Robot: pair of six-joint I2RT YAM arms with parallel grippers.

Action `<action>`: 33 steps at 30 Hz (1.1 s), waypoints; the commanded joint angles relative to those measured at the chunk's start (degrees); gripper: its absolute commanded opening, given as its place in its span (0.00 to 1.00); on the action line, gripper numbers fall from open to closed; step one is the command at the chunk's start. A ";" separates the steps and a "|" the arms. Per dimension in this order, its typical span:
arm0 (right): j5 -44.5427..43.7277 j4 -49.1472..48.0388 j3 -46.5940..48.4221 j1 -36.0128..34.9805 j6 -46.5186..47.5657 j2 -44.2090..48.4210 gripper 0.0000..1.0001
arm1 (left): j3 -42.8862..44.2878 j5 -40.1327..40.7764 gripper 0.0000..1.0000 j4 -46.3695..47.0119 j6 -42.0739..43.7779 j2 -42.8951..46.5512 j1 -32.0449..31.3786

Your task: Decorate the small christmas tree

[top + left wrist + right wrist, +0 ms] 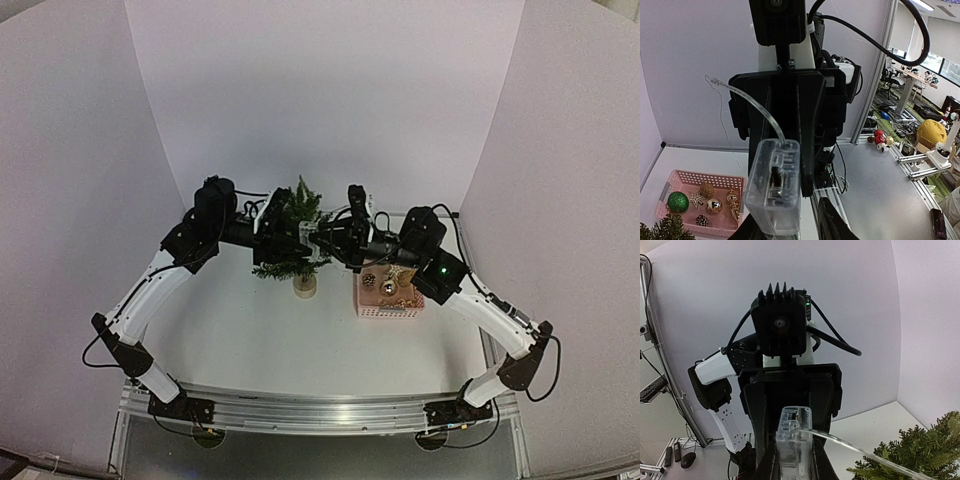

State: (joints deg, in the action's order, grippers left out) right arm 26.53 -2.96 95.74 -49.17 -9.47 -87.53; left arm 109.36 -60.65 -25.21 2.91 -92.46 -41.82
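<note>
The small christmas tree [298, 262] stands in its tan base [304, 287] mid-table; its branches also show in the right wrist view [920, 450]. My two grippers meet tip to tip just above the tree. My right gripper [794, 460] is shut on a clear plastic battery box [794, 440], which trails a thin clear wire [855, 442] toward the tree. My left gripper [790, 222] is open. The same box [772, 187] sits between its fingers against the left finger, with a gap to the right finger.
A pink basket [388, 305] stands to the right of the tree. It holds a green ball [677, 202], gold baubles, pine cones and a star. The white backdrop walls curve close behind the tree. The table's right edge has an aluminium rail.
</note>
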 commanded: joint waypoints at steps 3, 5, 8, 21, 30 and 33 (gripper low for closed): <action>-0.41 -3.07 1.30 0.29 -0.70 0.32 0.00 | -0.33 0.11 0.33 -1.91 2.22 3.00 0.08; -0.34 -3.11 1.51 0.24 -0.52 0.24 0.00 | -0.51 0.13 0.32 -1.92 2.39 3.08 0.08; -0.77 -3.10 1.07 0.26 -0.18 0.62 0.00 | -0.89 0.01 0.25 -1.28 2.33 3.37 0.08; -4.79 -3.12 -2.23 0.24 -0.66 2.56 0.07 | -1.46 0.42 0.00 -1.69 2.80 3.84 0.22; -7.53 -3.08 -6.99 0.28 -3.92 6.48 0.50 | -1.55 1.89 0.00 0.88 0.92 4.47 1.91; -7.70 -2.77 -9.68 0.28 -6.37 8.59 0.76 | -1.81 3.58 0.00 2.58 -0.30 4.73 2.88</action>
State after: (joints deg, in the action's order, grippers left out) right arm 20.95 -4.59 88.53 -49.15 -12.21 -83.37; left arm 107.42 -58.61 -26.79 4.21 -90.92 -40.49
